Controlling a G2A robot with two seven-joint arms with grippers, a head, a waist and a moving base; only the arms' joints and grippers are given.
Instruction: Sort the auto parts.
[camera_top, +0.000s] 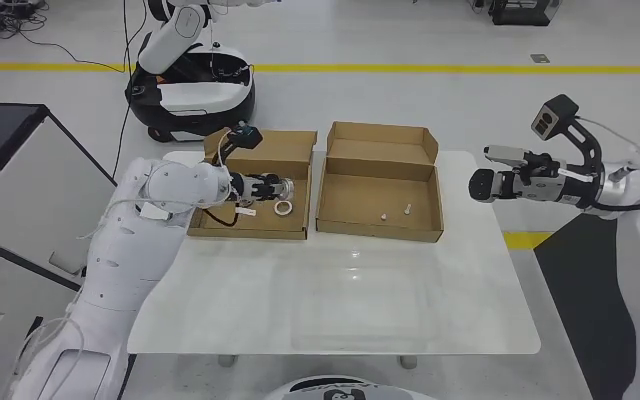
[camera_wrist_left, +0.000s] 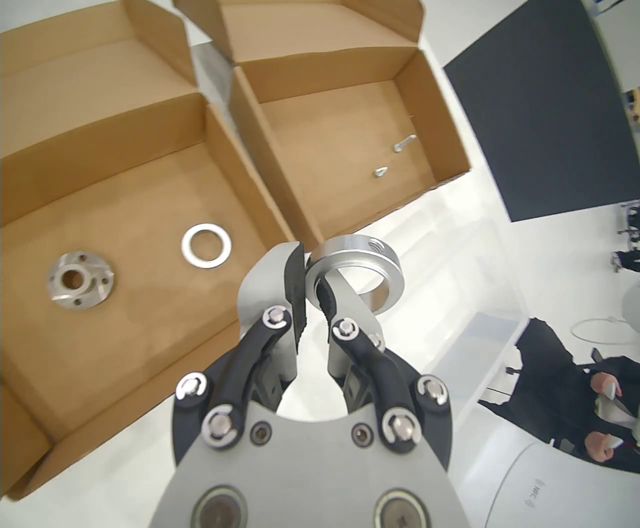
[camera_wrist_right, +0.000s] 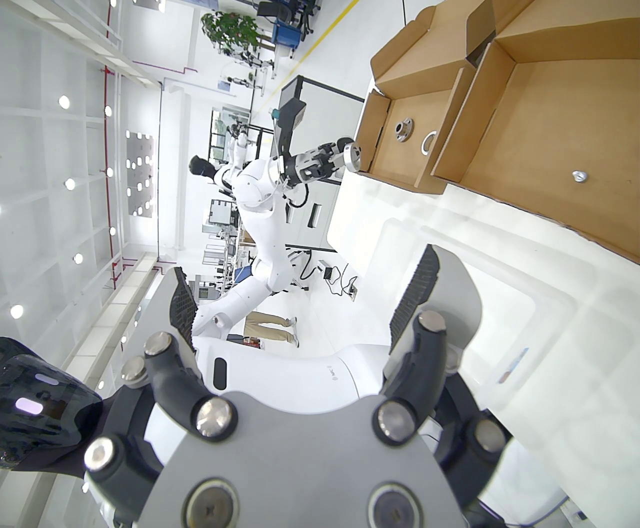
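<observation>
Pinching a silver collar ring by its wall, the left gripper had one finger pad inside the ring's bore and the other pressed against the outside, so the jaws stood nearly together with only the metal between them. The ring, which had a small threaded hole in its side, stuck out past the fingertips and touched no surface. Seen from above, this gripper hung over the left cardboard box. On that box's floor, below and beyond the fingertips, lay a flat washer. Farther off, on the side away from the second box, sat a round flange with a centre bore and small holes, apart from the washer. Across the adjoining walls, on the ring's side of the gripper, stood the right cardboard box, where two small screws lay near each other on the floor. The right gripper was held by the edge of the white table, with both boxes well ahead of its fingertips and its fingers spread wide.
</observation>
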